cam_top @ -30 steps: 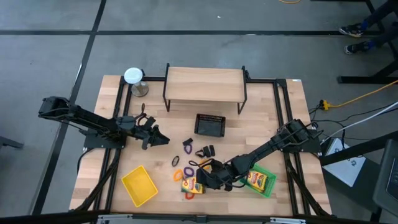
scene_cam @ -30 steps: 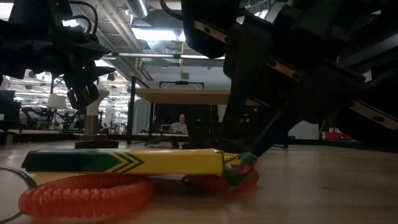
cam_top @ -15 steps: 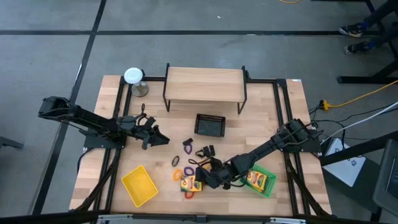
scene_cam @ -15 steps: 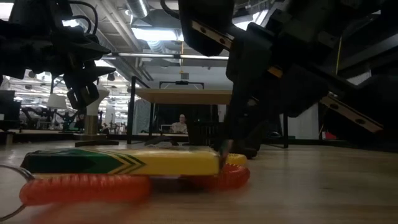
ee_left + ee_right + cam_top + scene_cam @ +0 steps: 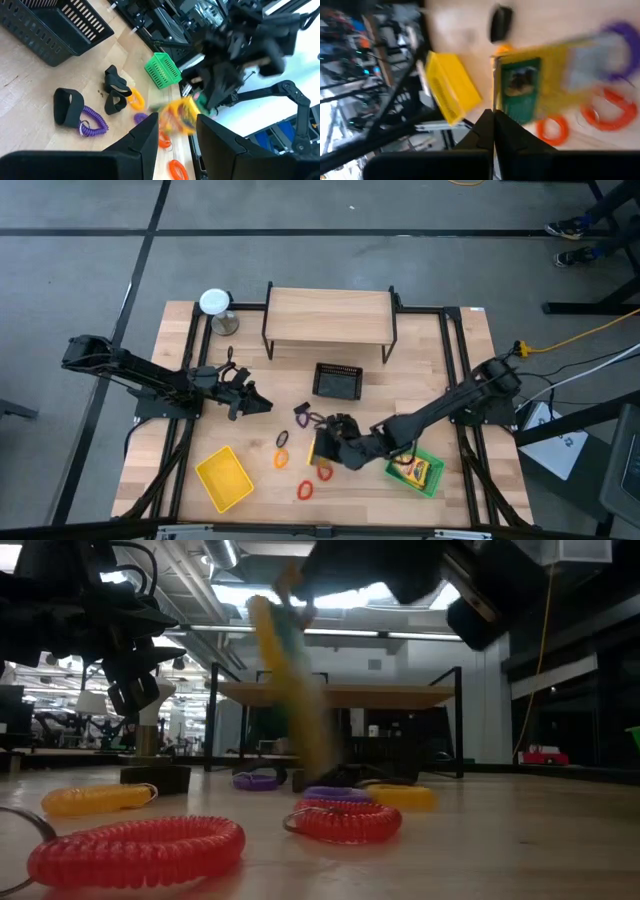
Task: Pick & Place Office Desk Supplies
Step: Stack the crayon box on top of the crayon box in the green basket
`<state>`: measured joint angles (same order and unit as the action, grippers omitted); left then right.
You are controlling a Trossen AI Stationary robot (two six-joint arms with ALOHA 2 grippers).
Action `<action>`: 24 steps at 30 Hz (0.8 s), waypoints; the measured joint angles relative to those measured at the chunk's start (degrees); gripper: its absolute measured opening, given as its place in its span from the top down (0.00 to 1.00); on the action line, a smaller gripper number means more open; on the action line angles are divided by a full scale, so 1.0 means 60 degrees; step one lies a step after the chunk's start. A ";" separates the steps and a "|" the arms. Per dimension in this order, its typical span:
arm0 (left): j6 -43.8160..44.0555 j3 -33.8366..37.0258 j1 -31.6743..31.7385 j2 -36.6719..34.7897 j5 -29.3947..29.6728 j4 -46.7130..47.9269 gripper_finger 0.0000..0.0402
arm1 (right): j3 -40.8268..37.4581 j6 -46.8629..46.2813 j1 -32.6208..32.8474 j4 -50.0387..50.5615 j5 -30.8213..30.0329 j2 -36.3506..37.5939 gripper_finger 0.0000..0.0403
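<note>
The yellow crayon pack (image 5: pixel 322 446) is hanging clear of the table near the middle of the front half, pinched in the right gripper (image 5: pixel 336 447), whose fingers are pressed fully together on one edge of it. In the low view the pack (image 5: pixel 290 680) is dangling steeply tilted from above, which fits a grip on one thin edge: the flat body is swinging down under its own weight. The right wrist view is showing its green printed face (image 5: pixel 520 92) just beyond the closed fingers.

A second crayon pack (image 5: pixel 414 470) is lying in the green tray (image 5: pixel 432 482) near the front right corner, but the black mesh basket is probably where the held pack is going; the lift is likely giving it room to clear the coiled rings on the way.

Those rings are lying loose on the wood below and beside the gripper: a red ring (image 5: pixel 304 490) near the front edge, an orange ring (image 5: pixel 281 459), a purple ring (image 5: pixel 301 415), and black clips (image 5: pixel 116 90) just beside them. The yellow tray (image 5: pixel 224 478) is sitting near the front left corner and the black mesh basket (image 5: pixel 338 380) in front of the wooden shelf (image 5: pixel 329 317) at the back edge.

The left gripper (image 5: pixel 262 405) is waiting above the left half, its fingers partly apart and holding nothing.
</note>
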<state>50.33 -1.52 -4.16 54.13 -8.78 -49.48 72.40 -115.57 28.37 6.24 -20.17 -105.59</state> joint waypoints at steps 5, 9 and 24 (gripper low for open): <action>-0.0001 0.0000 0.0000 0.0000 0.0011 0.0001 0.68 | 0.0000 0.0680 -0.0179 0.0072 -0.1258 0.0742 1.00; -0.0007 0.0000 0.0000 0.0000 0.0032 -0.0002 0.68 | 0.0000 0.1411 -0.0398 0.0249 -0.2281 0.1418 1.00; 0.0078 0.0000 0.0000 0.0000 0.0062 -0.0003 0.68 | 0.0007 0.3097 0.0291 0.1885 -0.6391 0.4004 1.00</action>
<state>50.80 -1.52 -4.16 54.13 -8.40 -49.50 72.44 -96.99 30.12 17.56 -58.52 -81.57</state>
